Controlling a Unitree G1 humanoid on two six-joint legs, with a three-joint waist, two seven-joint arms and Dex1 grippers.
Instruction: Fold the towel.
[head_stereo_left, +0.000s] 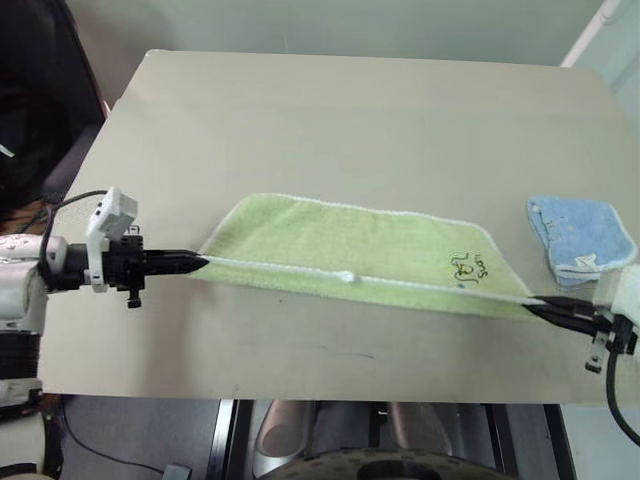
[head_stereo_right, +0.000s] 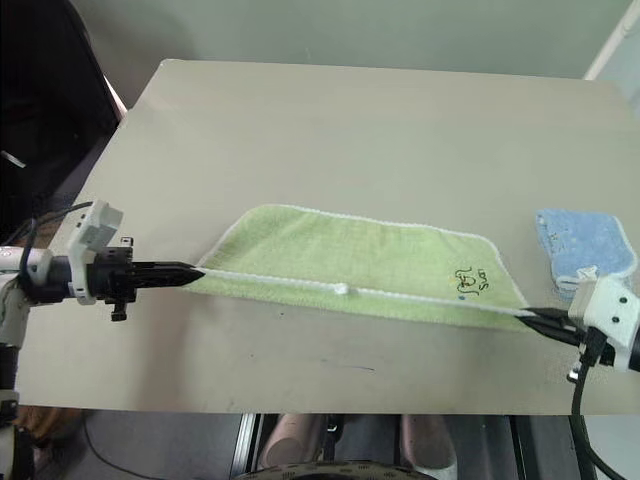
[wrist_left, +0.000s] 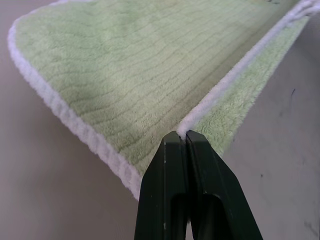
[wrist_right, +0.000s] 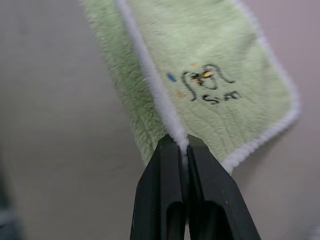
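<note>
The light green towel (head_stereo_left: 350, 245) lies across the beige table (head_stereo_left: 330, 120), its near white-stitched edge lifted and pulled taut over the part that rests flat. A small white loop tag (head_stereo_left: 346, 276) sits midway along that edge, and dark embroidery (head_stereo_left: 470, 266) marks the right end. My left gripper (head_stereo_left: 200, 263) is shut on the towel's near left corner (wrist_left: 182, 131). My right gripper (head_stereo_left: 530, 303) is shut on the near right corner (wrist_right: 179, 140). Both sets of fingers point inward along the stretched edge.
A folded light blue towel (head_stereo_left: 582, 236) lies at the table's right side, just beyond my right gripper. The table's near edge (head_stereo_left: 300, 396) runs close below both grippers. Bare tabletop stretches behind the green towel.
</note>
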